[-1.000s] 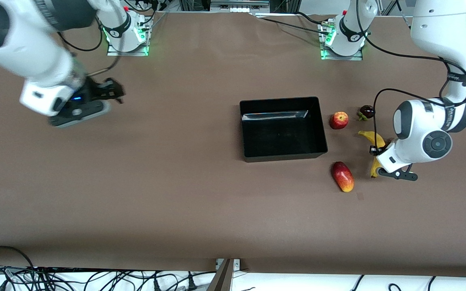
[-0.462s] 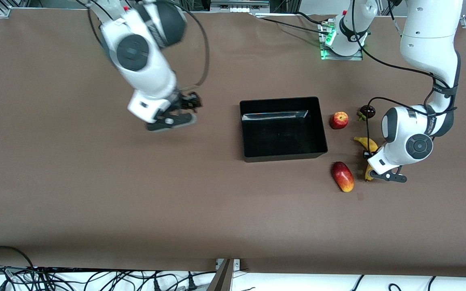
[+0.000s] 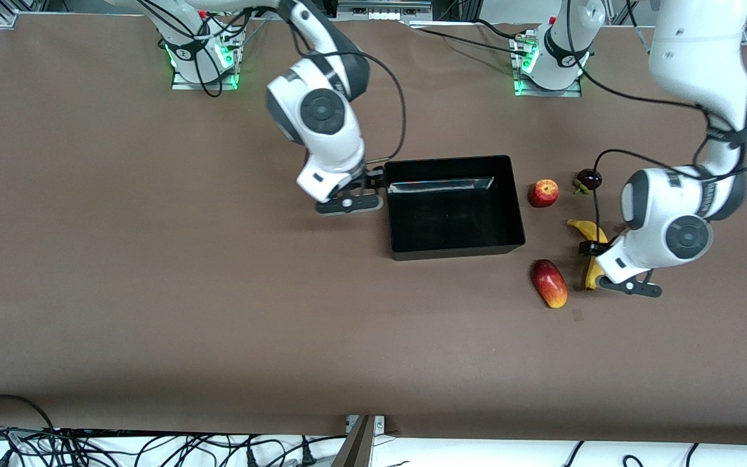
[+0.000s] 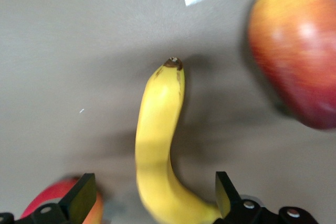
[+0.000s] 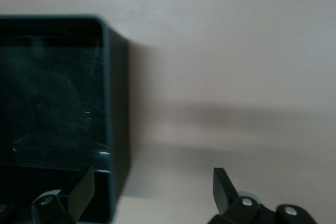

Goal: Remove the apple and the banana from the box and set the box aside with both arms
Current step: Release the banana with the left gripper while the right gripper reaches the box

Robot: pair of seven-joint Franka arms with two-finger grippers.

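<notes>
— Both fruits out?
— Yes: apple (image 3: 543,193) and banana (image 3: 591,250) lie beside the empty box (image 3: 454,206). My left gripper (image 4: 152,203) gapes over the banana; my right gripper (image 5: 152,195), spread, straddles one end wall. Light, stiff, glossy: pinch opposite walls.

Left end effector (image 4: 149,203) and right end effector (image 5: 152,195) both hang spread apart.

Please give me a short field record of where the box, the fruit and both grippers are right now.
box: on the table, nothing visible inside
apple: on the table beside the box
banana: on the table, nearer the front camera than the apple
left gripper: fingers open, astride the banana
right gripper: fingers open, straddling the box's wall
</notes>
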